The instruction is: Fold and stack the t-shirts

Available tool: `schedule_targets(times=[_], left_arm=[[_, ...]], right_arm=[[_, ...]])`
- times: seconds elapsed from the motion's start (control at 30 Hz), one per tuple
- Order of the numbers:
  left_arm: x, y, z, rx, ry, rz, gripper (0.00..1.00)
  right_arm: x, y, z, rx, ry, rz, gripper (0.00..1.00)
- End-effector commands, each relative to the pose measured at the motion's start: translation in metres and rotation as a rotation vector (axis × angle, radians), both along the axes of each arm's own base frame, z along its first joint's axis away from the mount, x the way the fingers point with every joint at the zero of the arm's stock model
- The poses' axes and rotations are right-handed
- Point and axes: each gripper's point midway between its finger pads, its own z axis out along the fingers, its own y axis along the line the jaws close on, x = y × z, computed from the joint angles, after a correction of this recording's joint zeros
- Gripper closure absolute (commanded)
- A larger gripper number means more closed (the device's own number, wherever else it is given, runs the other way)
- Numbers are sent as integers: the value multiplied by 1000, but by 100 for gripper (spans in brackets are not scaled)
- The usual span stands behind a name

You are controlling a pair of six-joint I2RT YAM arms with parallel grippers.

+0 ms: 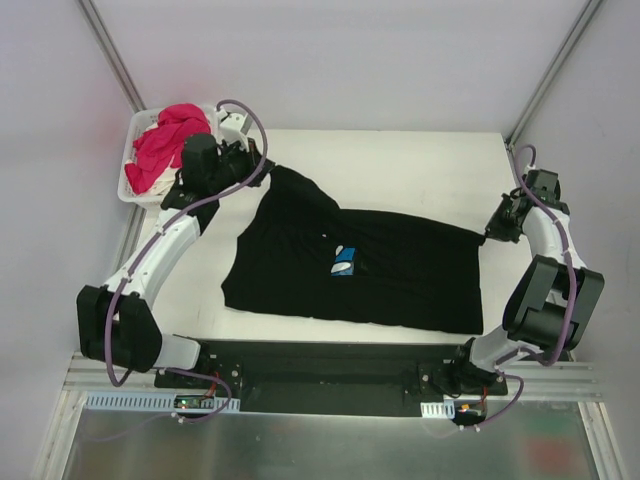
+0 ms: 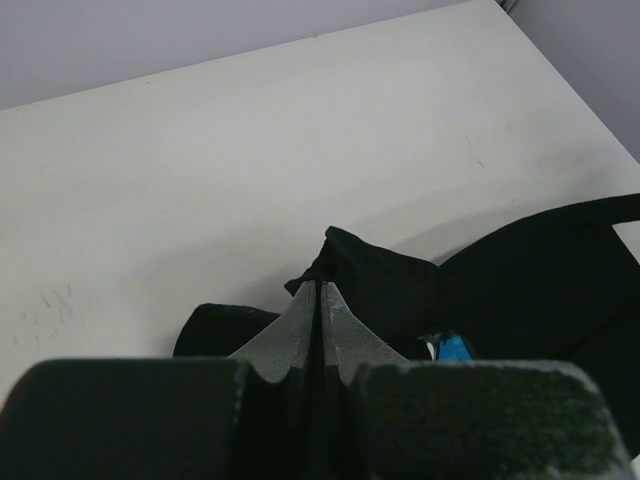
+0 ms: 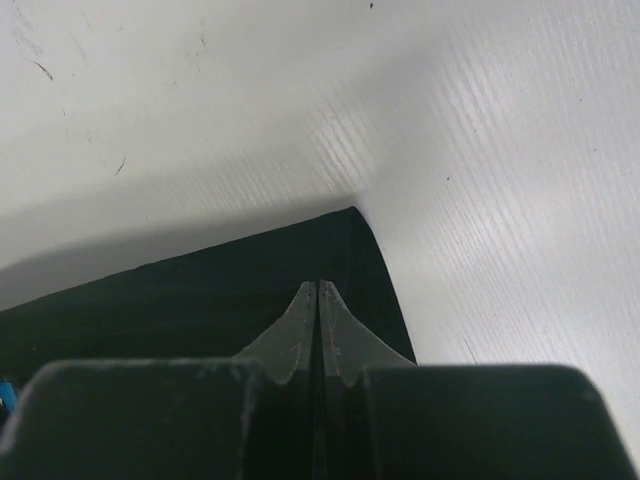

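- White table (image 1: 400, 170) takes up most of the top view, with the two arms bolted at its near edge.
- The black t-shirt (image 1: 400, 270) is spread out across the middle of the table, mostly flat. Its far-left corner and its right-side corner are each drawn out to a point where a gripper has hold of it.
- The white plastic basket (image 1: 128, 190) sits at the far-left corner of the table, right behind the left arm's wrist.
- A magenta-pink t-shirt (image 1: 165, 145) is bunched up inside that basket, not folded at all.
- Left gripper (image 2: 320, 290): fingers pressed tight together, with a crumpled peak of the black tee pinched at the tips, over near the basket.
- Right gripper (image 3: 318, 292): same deal, fingers closed on the edge of the black cloth, out at the right side of the table. There's a shadow on the table just behind the cloth.
- A small blue and white print (image 1: 344, 262) faces up around the middle of the black tee. The left wrist camera catches a sliver of the blue too.
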Motion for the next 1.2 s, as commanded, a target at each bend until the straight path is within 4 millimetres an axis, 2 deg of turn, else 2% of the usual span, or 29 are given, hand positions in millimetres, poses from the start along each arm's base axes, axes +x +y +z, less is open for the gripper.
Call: schedule_targets(times=[0.0,0.27,0.33,0.6,0.67,0.7,0.77,0.83,0.87,0.93,0.97,1.13,1.17], left_arm=[[-16,6,25,3,-109,-9,100],[-39,13,12,-7,-82,8,100],[-45,14,15,-11,-90,14,100],[-71,19,7,-40,-63,23,100],[-77,20,-2,-44,-36,29,100],[-81,21,0,-48,-40,31,100],[-88,24,-13,-50,-1,45,100],[-96,27,-13,-66,3,63,100],[-100,28,-20,-65,25,66,100],[-106,32,-23,-69,31,85,100],[-110,33,-32,-65,55,92,100],[-125,38,-38,-105,88,129,100],[-126,40,-45,-108,102,145,100]], right_arm=[[-5,-5,13,-26,-42,-33,99],[-26,-9,13,-66,-23,-72,99],[-31,-12,15,-77,-24,-84,99],[-53,-14,7,-81,17,-116,99],[-56,-13,5,-77,26,-113,99],[-57,-13,4,-78,28,-112,99],[-63,-12,0,-78,42,-110,99],[-65,-11,-2,-81,44,-106,99],[-67,-11,-3,-81,49,-107,99],[-68,-9,-4,-73,52,-107,99],[-71,-8,-6,-68,58,-108,99],[-79,-5,-12,-63,73,-114,99],[-81,-5,-13,-63,77,-120,99]])
